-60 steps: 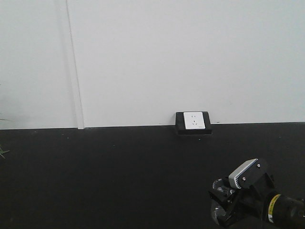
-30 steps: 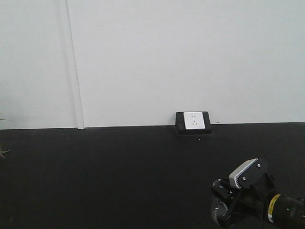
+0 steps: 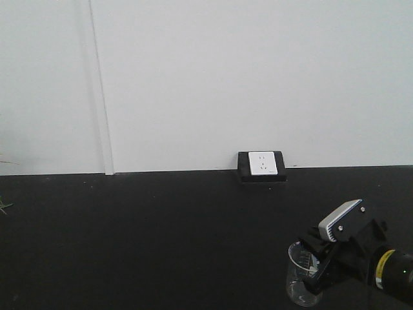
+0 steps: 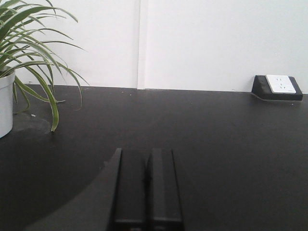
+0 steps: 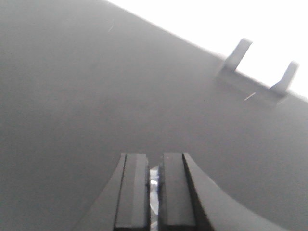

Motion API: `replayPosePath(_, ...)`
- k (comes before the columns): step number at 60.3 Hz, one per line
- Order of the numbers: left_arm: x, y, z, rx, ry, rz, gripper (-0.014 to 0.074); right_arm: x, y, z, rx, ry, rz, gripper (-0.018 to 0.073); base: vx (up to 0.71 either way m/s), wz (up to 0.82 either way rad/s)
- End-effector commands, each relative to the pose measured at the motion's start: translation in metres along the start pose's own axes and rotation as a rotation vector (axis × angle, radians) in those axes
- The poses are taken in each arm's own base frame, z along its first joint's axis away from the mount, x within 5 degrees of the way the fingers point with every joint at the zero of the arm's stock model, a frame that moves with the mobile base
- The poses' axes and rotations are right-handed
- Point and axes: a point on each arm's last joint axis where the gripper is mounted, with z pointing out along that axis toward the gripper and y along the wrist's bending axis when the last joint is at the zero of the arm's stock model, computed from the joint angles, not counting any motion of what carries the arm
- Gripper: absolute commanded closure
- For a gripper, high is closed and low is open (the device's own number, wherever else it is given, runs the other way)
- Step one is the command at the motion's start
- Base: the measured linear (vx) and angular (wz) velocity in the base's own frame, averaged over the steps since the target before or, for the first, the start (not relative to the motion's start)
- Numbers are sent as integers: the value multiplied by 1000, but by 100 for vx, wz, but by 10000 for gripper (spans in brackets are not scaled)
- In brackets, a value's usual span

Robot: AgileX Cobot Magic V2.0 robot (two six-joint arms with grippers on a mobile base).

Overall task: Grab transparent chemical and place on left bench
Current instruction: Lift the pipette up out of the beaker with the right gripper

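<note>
My right jaws, pinched narrow on the clear dropper [image 5: 154,187], are just lifting at the beaker [image 3: 298,283] at five o'clock, so carrying leftward comes next.

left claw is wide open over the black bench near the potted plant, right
No, the left wrist view shows the left claw shut, over the matte black bench top near the green long-leaved plant in a white pot.

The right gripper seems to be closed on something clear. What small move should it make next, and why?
Probably lift the right gripper straight up a little. Its jaws are closed on a thin clear piece, likely the dropper, and the front view shows it close to the beaker, so rising first should avoid knocking it over.
</note>
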Motion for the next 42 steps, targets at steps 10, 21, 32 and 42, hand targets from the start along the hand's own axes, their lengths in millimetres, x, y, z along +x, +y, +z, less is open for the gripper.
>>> replayPosePath(10, -3, 0, -1, -2, -81, -9, 600, -70, -11, -57, 120, -225, 63, 566, 0, 0)
replayPosePath(21, -3, 0, -1, -2, -81, -9, 600, -98, -2, -101, 127, -317, 100, 565, 0, 0)
replayPosePath(32, -3, 0, -1, -2, -81, -9, 600, -90, 23, -141, 96, -352, 168, 564, 0, 0)
replayPosePath(42, -3, 0, -1, -2, -81, -9, 600, -76, 42, -167, 104, -380, 160, 564, 0, 0)
